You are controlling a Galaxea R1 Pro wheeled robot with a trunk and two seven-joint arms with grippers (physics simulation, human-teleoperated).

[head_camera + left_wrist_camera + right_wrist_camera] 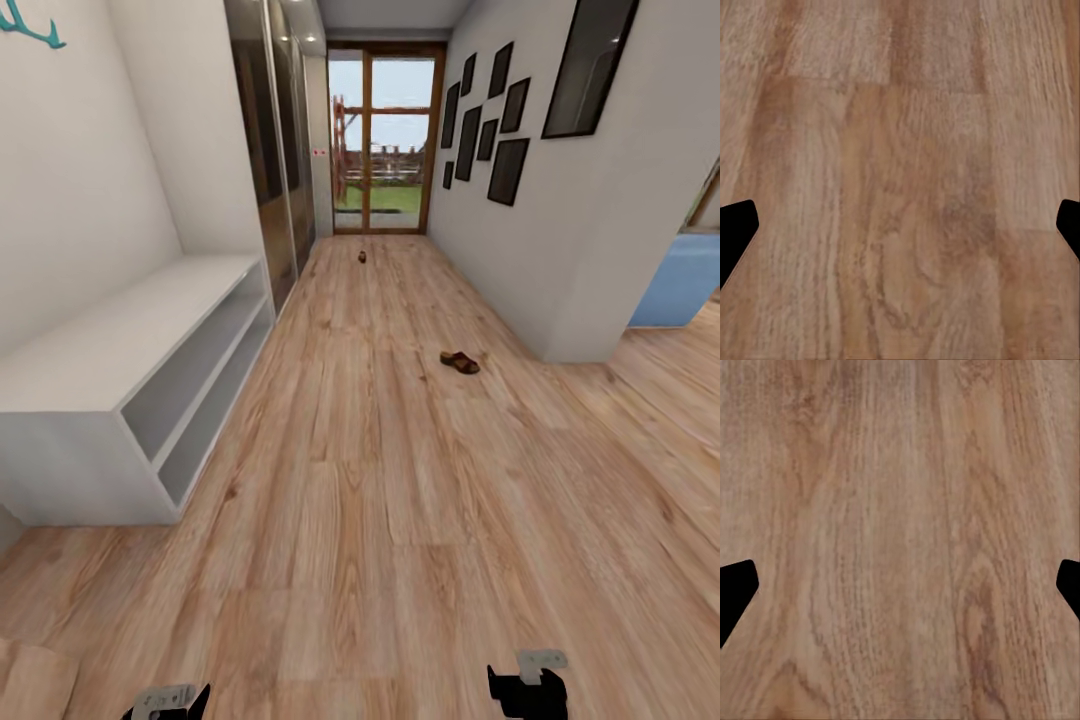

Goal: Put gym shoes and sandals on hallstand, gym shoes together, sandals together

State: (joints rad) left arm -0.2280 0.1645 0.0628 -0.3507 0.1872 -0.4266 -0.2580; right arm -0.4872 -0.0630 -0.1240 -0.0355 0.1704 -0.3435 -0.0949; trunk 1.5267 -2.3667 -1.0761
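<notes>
A long corridor floor of light wood planks runs to a glass door. Both the left gripper and right gripper hang spread wide, empty, over bare boards. One brown sandal lies mid-floor near the right wall's corner; a pale bench lines the left edge.

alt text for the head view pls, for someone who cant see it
A corridor with a light wood-plank floor runs to a glass door; one brown sandal lies mid-floor and a small dark object lies farther off. A pale low shoe rack stands along the left wall, with both grippers at the bottom edge.
</notes>
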